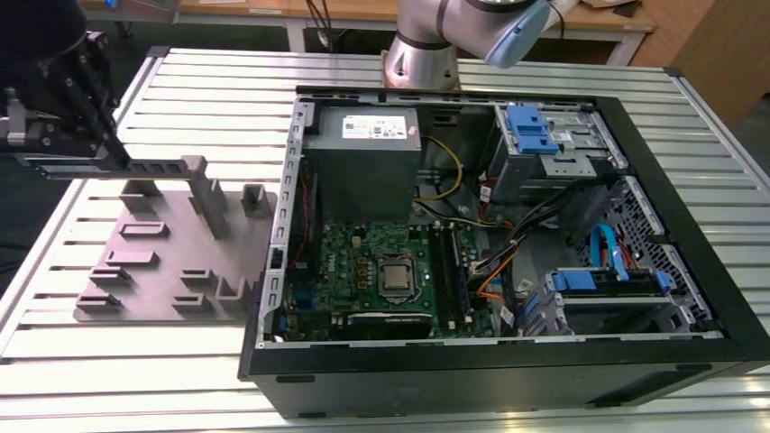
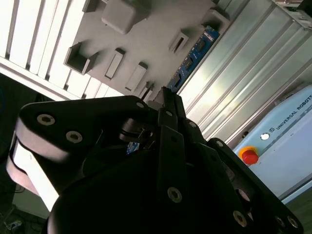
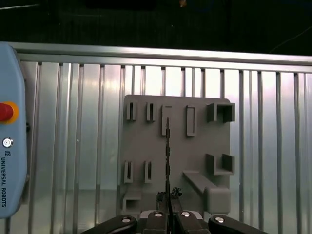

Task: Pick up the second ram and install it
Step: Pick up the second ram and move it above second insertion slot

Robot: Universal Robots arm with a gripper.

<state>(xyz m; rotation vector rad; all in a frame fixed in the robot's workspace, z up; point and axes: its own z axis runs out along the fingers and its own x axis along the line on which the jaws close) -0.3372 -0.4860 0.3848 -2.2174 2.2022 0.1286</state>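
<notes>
- first wrist view: the second ram (image 3: 167, 146) shows edge-on as a thin dark line. it sticks out from between the fingertips of the gripper (image 3: 168, 204), whose jaws are clamped on it.
- second wrist view: the same stick shows its bluish-green face (image 2: 195, 53) running out past the black fingers (image 2: 168, 105). it is clear of the surface under it.
- exterior view: the gripper (image 1: 114, 152) hangs at the exterior view's far left, with the stick a dark level bar (image 1: 78, 165) at its tips. it is above the far left edge of the holder plate (image 1: 169, 239) and well apart from the computer case (image 1: 637, 153).
- the grey holder plate (image 3: 146, 141) lies flat under the stick, carrying raised blocks and narrow slots. in the first wrist view the stick lines up over one upright slot (image 3: 167, 114).
- the plate rests on a slatted aluminium table (image 1: 205, 81), just beside the case on the exterior view's left.
- the case lies open on its side. inside it the motherboard (image 1: 349, 262) lies toward the near side, with the cpu socket (image 1: 398, 275) at its middle.
- a teach pendant (image 3: 9, 73) with a red button (image 3: 4, 112) lies on the table apart from the plate in both wrist views.
</notes>
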